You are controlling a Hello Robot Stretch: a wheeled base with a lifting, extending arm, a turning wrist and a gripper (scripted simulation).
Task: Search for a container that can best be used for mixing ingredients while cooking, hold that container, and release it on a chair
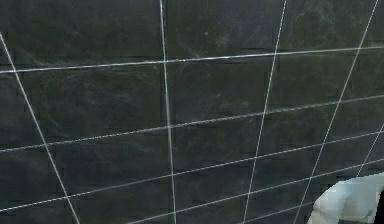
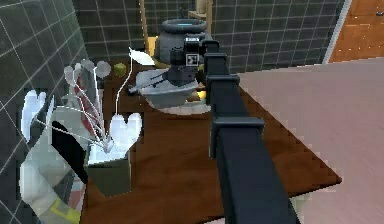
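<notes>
I stand by a brown table and see the dark arm stretched across it, seen in the arm side view. At its far end sit two white squares with black marks, and left of them is the gripper. I cannot tell how its fingers are set, nor whether it holds anything, because things lie on the table right there.

A shallow grey dish rests on the tabletop at the gripper's end; whether the gripper is over it or touching it I cannot say. Just behind stands a dark round pot, near the table's far edge.

Toward the arm side view's left, an olive pot stands on the table with a white-leaved plant in it. A wooden door shows at the upper right.

Ahead, the forward view faces a dark tiled wall, with a white object in the bottom right corner.
</notes>
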